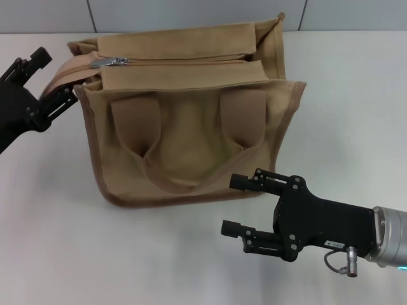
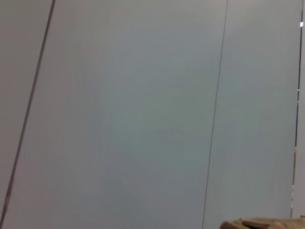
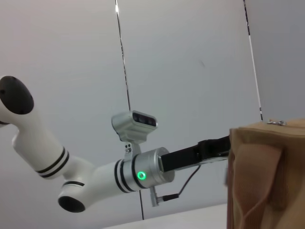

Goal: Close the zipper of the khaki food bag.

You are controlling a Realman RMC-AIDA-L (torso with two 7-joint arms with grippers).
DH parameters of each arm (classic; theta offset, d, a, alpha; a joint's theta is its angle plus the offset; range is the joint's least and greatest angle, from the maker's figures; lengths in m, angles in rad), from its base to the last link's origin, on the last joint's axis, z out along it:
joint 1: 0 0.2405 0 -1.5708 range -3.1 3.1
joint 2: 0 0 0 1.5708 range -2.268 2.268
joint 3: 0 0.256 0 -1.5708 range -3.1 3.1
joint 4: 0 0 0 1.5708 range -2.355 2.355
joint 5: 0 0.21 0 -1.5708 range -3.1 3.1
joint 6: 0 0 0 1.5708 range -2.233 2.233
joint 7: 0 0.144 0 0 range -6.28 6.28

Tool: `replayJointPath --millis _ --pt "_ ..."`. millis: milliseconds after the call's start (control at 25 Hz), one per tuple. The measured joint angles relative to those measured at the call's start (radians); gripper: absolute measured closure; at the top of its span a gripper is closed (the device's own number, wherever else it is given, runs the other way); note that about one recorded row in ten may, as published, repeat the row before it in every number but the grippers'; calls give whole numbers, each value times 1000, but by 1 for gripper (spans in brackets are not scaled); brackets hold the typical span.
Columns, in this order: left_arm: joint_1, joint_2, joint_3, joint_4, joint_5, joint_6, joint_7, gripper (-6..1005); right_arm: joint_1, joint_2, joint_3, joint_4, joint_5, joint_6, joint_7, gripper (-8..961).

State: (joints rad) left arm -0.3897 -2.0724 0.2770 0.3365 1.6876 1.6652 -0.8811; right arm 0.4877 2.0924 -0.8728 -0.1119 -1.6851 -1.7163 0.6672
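Gaping wide, the left hand (image 1: 39,79) flanked the khaki food bag (image 1: 184,114); the right hand (image 1: 234,204) gaped before it.

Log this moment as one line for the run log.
khaki food bag upright on table | zipper pull at bag's left end | left gripper beside that end, open | right gripper before bag, open, holding nothing

This looks like a robotics lab or test cell: a bare white table (image 1: 356,95) carries only the khaki food bag (image 1: 191,127), plain grey wall panels (image 1: 191,13) with thin dark seams stand directly behind the bag, with no household furnishings around it.
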Motion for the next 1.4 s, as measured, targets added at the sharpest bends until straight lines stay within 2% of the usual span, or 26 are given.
replayJointPath --millis 520,720,1160,1240,1400 --pt "20 -3 19 -41 -5 26 58 193 9 0 0 11 1 17 0 250" --pt "7 -3 20 -67 -8 43 91 357 9 0 0 20 1 17 0 251" --pt "15 -2 13 -73 -25 91 72 595 11 0 10 36 1 41 0 253" --pt "15 -1 13 -86 -25 88 64 825 11 0 18 36 1 41 0 253" --pt "12 -1 14 -91 -25 84 45 920 8 0 25 37 1 17 0 254"
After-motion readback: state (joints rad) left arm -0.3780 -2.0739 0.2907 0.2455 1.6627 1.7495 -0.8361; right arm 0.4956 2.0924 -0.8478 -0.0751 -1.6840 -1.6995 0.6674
